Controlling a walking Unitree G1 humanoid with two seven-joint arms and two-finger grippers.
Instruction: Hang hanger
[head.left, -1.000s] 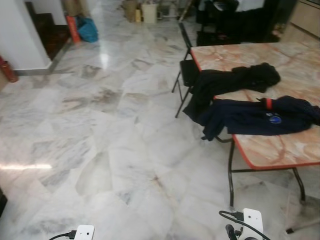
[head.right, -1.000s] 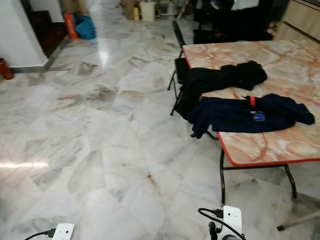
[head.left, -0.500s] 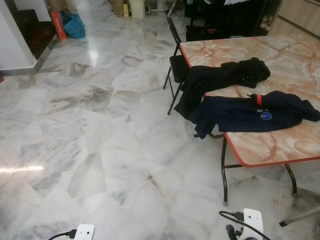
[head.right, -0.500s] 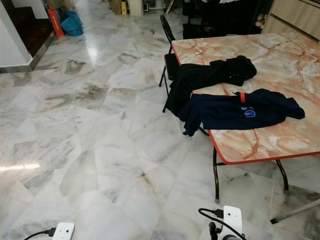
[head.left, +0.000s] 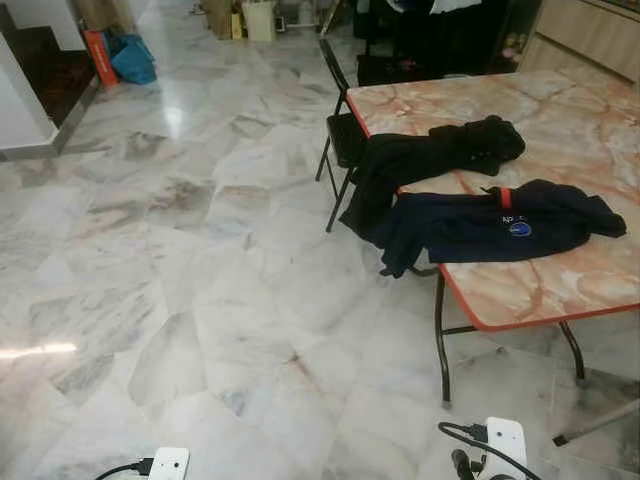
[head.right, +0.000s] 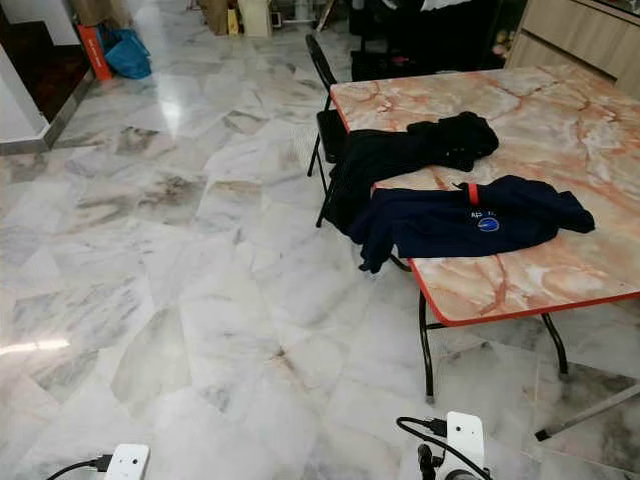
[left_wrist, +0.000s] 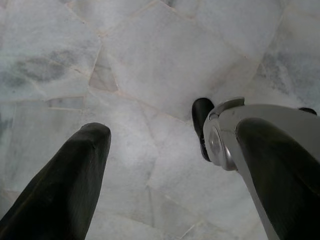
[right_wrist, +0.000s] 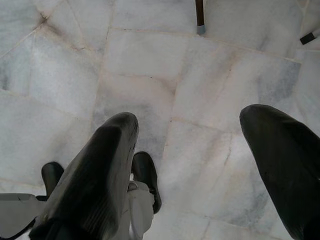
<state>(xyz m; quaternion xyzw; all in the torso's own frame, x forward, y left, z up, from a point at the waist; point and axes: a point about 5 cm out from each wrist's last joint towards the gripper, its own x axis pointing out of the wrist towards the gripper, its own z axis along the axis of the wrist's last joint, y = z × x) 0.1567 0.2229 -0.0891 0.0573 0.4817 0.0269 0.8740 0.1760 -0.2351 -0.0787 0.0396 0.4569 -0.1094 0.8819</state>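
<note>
No hanger can be made out; closest candidates are the clothes on the table. Navy jacket (head.left: 495, 228) lies flat along the table's (head.left: 590, 285) near edge, red collar tab up, one sleeve drooping over the near-left corner. Black garment (head.left: 430, 160) sits just behind it, touching it, bunched along the left edge and spilling off toward the black folding chair (head.left: 338, 130), which stands at the table's far-left corner. Tabletop is orange-pink marble pattern with a red rim, on black metal legs.

Left gripper (left_wrist: 165, 170) hangs low over the white marble floor (head.left: 200, 290), fingers spread wide, nothing between them. Right gripper (right_wrist: 200, 165) likewise points down at the floor, fingers wide apart, holding nothing; a table leg foot (right_wrist: 199, 17) is near it in the right wrist view.

Blue bag (head.left: 132, 60) and orange box (head.left: 98, 55) stand by the wall far back left. Wooden cabinet (head.left: 590, 35) behind the table at right.
</note>
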